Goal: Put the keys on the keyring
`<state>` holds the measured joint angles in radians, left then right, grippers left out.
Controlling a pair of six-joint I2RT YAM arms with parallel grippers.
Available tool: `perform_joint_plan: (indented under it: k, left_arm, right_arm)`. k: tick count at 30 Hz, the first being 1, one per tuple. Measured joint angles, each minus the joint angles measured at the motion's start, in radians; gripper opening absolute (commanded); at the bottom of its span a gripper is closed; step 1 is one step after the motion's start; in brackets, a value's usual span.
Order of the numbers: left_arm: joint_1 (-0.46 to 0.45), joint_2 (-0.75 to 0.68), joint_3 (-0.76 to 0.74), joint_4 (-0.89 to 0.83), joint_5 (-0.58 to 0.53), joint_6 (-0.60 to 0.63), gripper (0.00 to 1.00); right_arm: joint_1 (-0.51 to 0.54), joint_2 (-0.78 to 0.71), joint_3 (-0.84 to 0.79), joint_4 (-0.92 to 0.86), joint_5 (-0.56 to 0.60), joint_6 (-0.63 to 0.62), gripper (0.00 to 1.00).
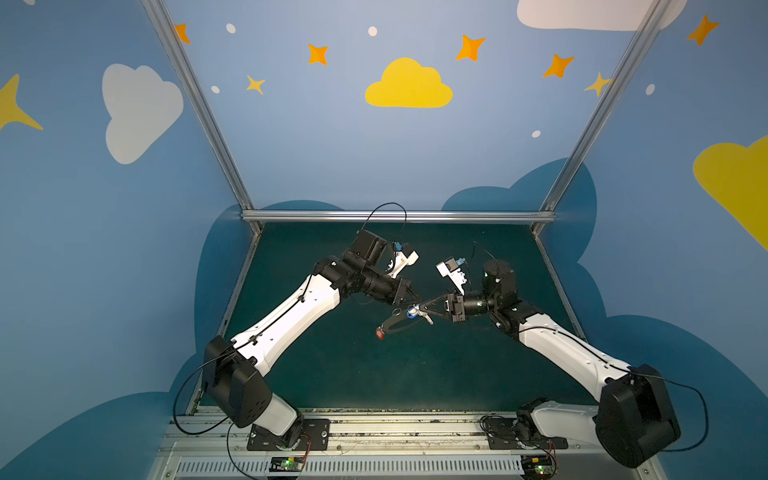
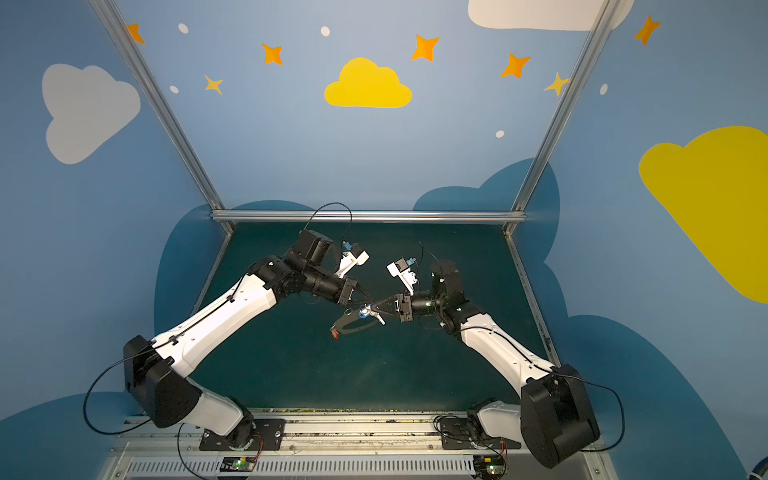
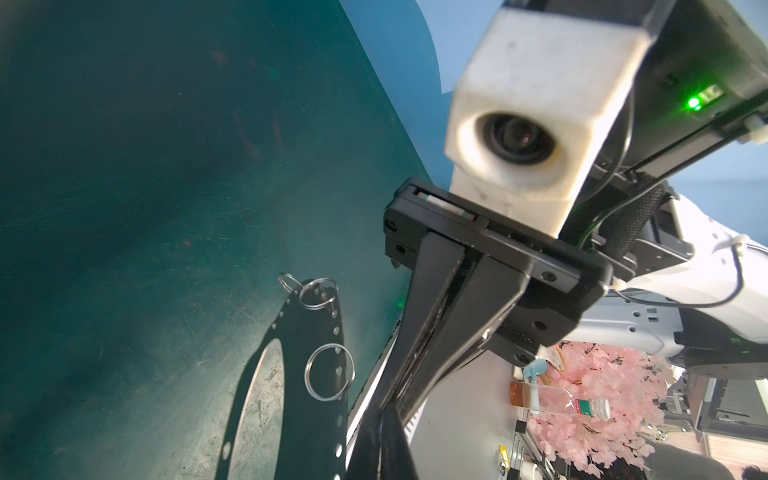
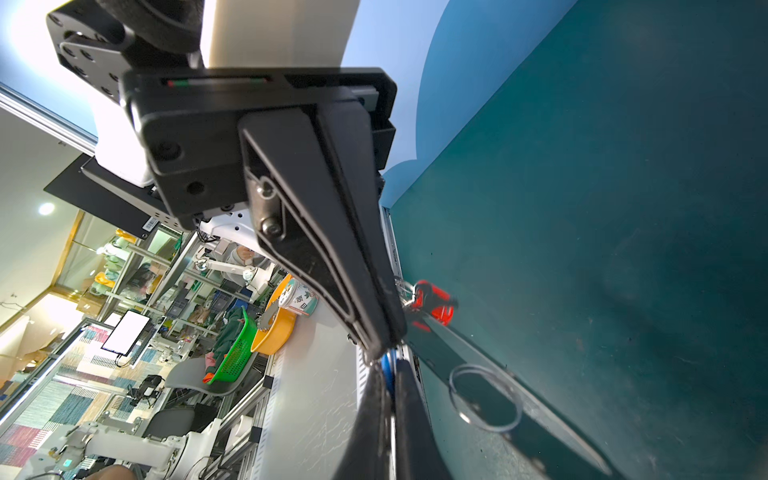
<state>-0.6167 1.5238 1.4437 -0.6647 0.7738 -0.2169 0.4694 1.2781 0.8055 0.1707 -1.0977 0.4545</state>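
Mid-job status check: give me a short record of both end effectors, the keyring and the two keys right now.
left end effector: shut, tip against the right one's; what it pinches is unclear
right end effector: shut on keyring edge
keyring: appears lifted, tilted
red-tagged key: at keyring's end away from the grip
blue-tagged key: beside the shut tips

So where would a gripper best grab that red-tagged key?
Probably by the red tag itself: it's the blockiest part, sticking out past the keyring's free end. Come from beyond that end, low over the table, pinching across the tag; its thickness should give the jaws something to bite.
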Motion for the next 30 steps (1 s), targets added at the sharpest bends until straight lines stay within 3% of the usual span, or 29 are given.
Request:
perform_joint_plan:
  k: [2,7,10,14,18,23,30]
  left_arm:
    - [0.0,0.0,0.0,0.001,-0.025,-0.01,0.04]
    - [-0.003,0.029,0.0,-0.013,-0.103,-0.069,0.04]
    - [-0.005,0.057,0.0,-0.014,-0.145,-0.106,0.04]
    - [-0.005,0.058,-0.001,-0.01,-0.191,-0.159,0.04]
    - [-0.005,0.057,-0.004,0.01,-0.213,-0.208,0.04]
    - [-0.005,0.053,-0.018,0.035,-0.219,-0.249,0.04]
    - [-0.002,0.024,-0.045,0.073,-0.218,-0.293,0.04]
  right_arm:
    - [0.0,0.002,0.012,-0.027,0.018,-0.013,0.19]
    - [-0.001,-0.007,0.038,-0.082,0.116,-0.053,0.28]
    - [-0.001,-0.042,0.038,-0.143,0.196,-0.078,0.27]
    - [0.015,-0.113,0.028,-0.167,0.287,-0.095,0.13]
    - [0.061,-0.143,0.017,-0.161,0.317,-0.098,0.23]
    - [0.111,-0.115,-0.022,-0.108,0.347,-0.083,0.25]
    - [0.118,-0.089,-0.093,-0.003,0.393,-0.016,0.42]
